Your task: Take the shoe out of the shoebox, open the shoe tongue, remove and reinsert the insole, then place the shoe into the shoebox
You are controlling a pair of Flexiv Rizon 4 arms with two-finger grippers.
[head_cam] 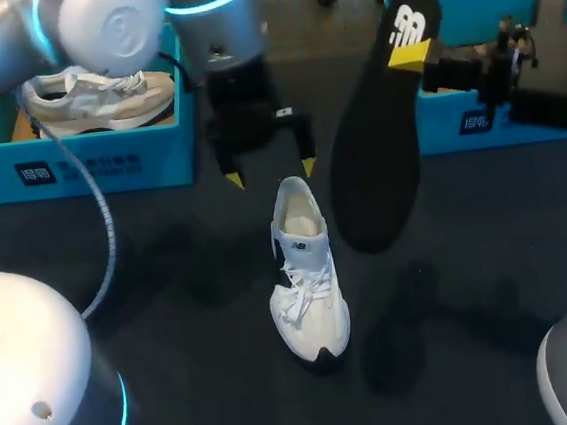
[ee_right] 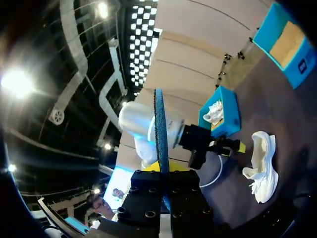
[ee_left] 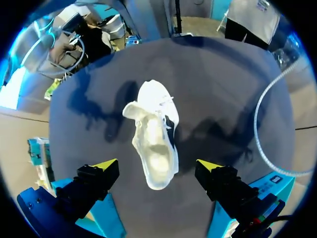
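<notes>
A: Nearest?
B: The black insole (head_cam: 373, 154), raised and pinched by the right gripper (head_cam: 411, 56).
A: Left gripper (head_cam: 270, 174)?
B: Spread wide, holding nothing. The white shoe (head_cam: 306, 271) lies on the table (head_cam: 170, 284) at its 6 o'clock, with the shoebox (head_cam: 447, 131) at the shoe's 2 o'clock.

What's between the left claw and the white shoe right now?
Nothing: the left wrist view shows the open left claw directly above the white shoe, no object between.
</notes>
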